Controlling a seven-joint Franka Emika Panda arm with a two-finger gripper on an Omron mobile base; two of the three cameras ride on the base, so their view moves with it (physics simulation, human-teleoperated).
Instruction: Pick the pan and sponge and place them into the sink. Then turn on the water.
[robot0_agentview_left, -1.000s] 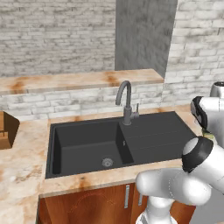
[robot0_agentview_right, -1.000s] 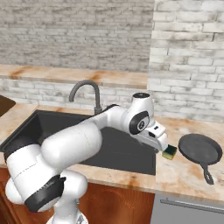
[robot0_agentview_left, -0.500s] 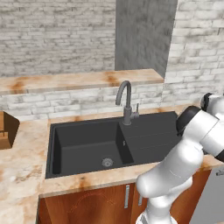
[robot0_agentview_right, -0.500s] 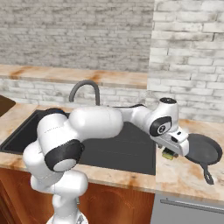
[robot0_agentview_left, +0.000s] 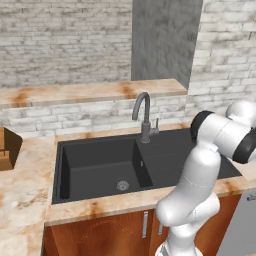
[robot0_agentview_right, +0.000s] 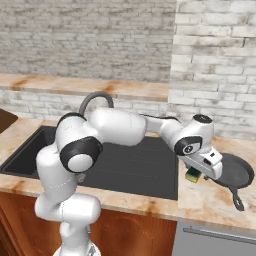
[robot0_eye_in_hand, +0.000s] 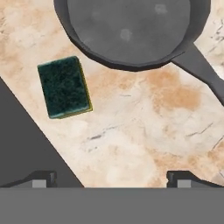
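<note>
Jaws (robot0_eye_in_hand: 112, 177) held apart, empty, over bare marbled worktop (robot0_eye_in_hand: 144, 131). Small yellow sponge with dark green top (robot0_eye_in_hand: 64, 86) lies flat just beside the round dark grey pan (robot0_eye_in_hand: 131, 30), near the matte black sink (robot0_agentview_right: 140, 167) edge, presumably staged for pickup.

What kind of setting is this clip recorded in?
A simulated kitchen, by the look of it: a black single-bowl sink with a gooseneck faucet set in a marbled counter, with a pan and sponge alongside.
</note>
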